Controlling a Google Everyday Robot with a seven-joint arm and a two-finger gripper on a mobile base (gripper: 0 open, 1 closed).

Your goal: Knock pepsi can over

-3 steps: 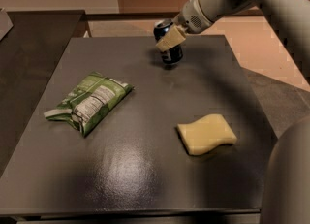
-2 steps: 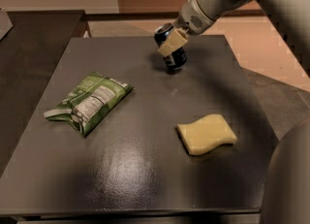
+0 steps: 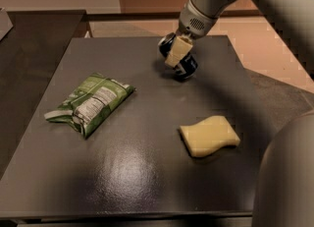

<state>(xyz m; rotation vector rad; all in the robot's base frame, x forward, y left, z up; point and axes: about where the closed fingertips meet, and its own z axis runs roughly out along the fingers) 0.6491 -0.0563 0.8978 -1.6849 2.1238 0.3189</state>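
Note:
The pepsi can (image 3: 184, 67) is a dark navy-blue can near the far middle of the dark table (image 3: 147, 172). It leans over, its top toward the upper left and its base toward the lower right. My gripper (image 3: 177, 51) comes down from the upper right on the grey arm (image 3: 206, 5). It is right at the can, and its tan tip covers the can's middle. Part of the can is hidden behind it.
A green crinkled snack bag (image 3: 91, 102) lies flat on the left of the table. A yellow sponge (image 3: 209, 135) lies at the right front. A lower grey surface (image 3: 289, 103) adjoins the table's right edge. A rounded grey part of the robot (image 3: 289, 182) fills the bottom right corner.
The can stood nearly upright a second ago and now leans over to the side. My gripper has stayed at the can and shifted slightly with it.

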